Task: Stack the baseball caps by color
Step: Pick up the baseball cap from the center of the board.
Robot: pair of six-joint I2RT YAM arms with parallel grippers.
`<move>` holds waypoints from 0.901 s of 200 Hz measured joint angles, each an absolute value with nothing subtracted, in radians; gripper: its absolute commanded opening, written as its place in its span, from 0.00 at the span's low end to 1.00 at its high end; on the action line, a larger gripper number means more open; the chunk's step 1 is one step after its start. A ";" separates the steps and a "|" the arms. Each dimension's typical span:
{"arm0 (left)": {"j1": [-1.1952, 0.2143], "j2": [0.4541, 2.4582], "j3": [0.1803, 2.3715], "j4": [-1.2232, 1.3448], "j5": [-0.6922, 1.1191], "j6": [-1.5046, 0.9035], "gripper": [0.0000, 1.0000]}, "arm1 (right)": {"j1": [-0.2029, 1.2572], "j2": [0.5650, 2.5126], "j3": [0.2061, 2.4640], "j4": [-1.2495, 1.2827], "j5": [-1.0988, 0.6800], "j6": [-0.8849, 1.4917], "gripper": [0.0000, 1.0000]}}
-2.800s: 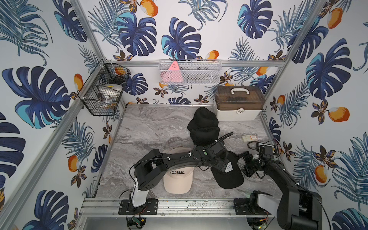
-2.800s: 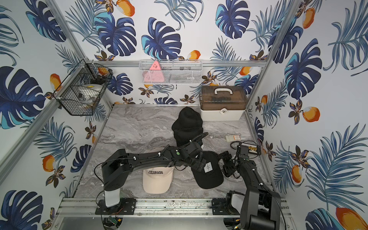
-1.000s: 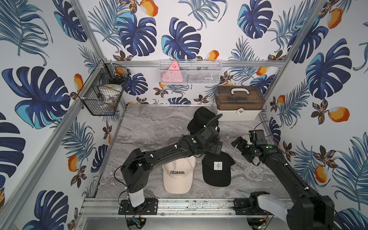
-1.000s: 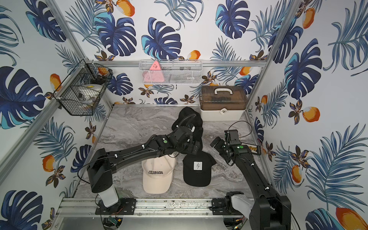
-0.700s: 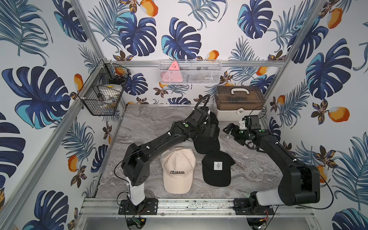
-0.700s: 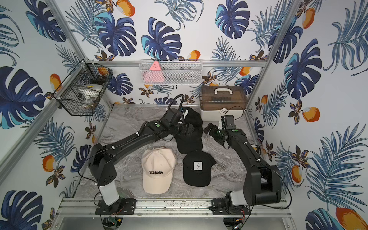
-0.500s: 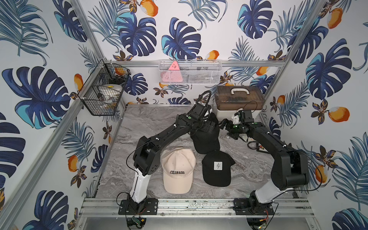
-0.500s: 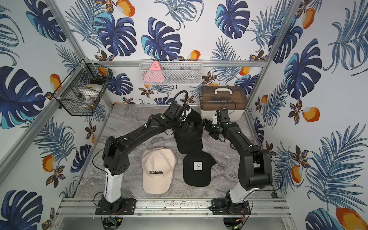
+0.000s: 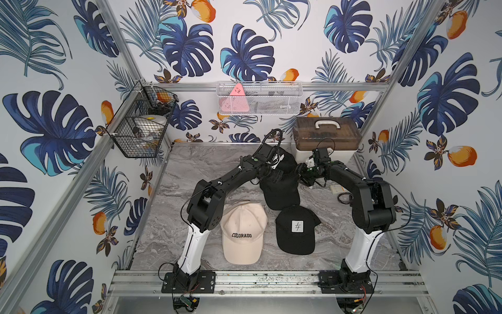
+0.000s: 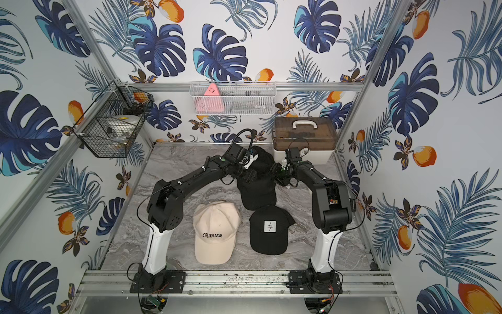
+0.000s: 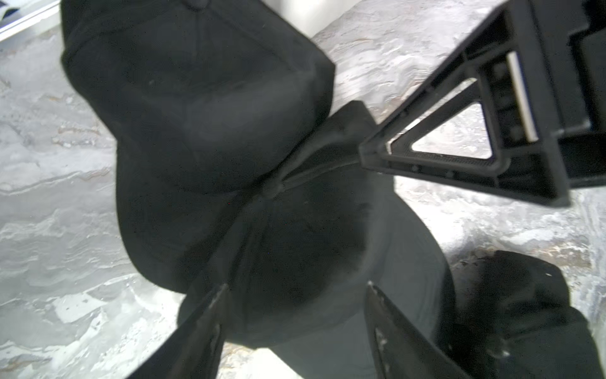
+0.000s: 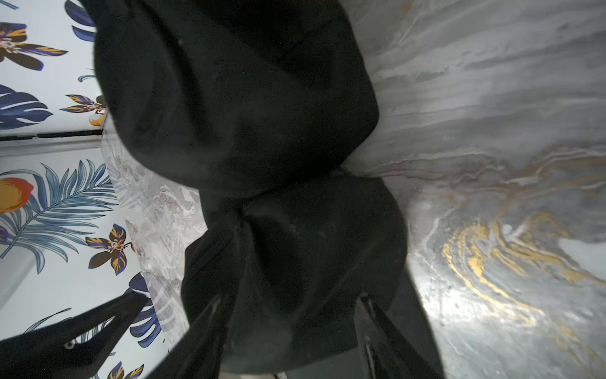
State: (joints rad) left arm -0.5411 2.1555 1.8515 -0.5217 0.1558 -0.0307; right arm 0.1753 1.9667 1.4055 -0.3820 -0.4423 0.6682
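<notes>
Black cap [image 9: 281,190], soft and light, lies far-centre on the table [image 9: 206,163], overlapping a second cap [image 9: 288,161]. Left claw [image 11: 295,288] and right claw [image 12: 288,303] straddle its crown; pinched or not, I cannot tell. Stiffer brim likely holds better.

Fixtures around grey marble-patterned tabletop [image 9: 206,168].
Black wire basket [image 9: 137,148] on side wall; white mesh basket [image 9: 274,104] holds pink triangle [image 9: 235,103]; brown-lidded white plastic box [image 9: 326,137] below.
</notes>
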 measured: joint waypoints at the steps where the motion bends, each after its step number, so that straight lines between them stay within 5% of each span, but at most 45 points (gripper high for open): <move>1: -0.538 2.155 1.848 -0.518 0.157 -0.033 0.71 | 0.176 1.969 1.408 -0.382 -0.443 0.669 0.46; 19: -0.513 2.131 1.788 -0.480 0.181 -0.075 0.71 | 0.178 2.001 1.431 -0.379 -0.442 0.682 0.28; 81: -0.488 2.012 1.672 -0.414 0.100 -0.329 0.64 | 0.178 1.954 1.369 -0.297 -0.375 0.777 0.00; 148: -0.379 2.092 1.594 -0.351 0.282 -0.698 0.75 | 0.179 1.925 1.324 -0.223 -0.364 0.831 0.00; 180: -0.352 2.138 1.560 -0.196 0.410 -0.853 0.70 | 0.179 1.925 1.321 -0.204 -0.372 0.845 0.00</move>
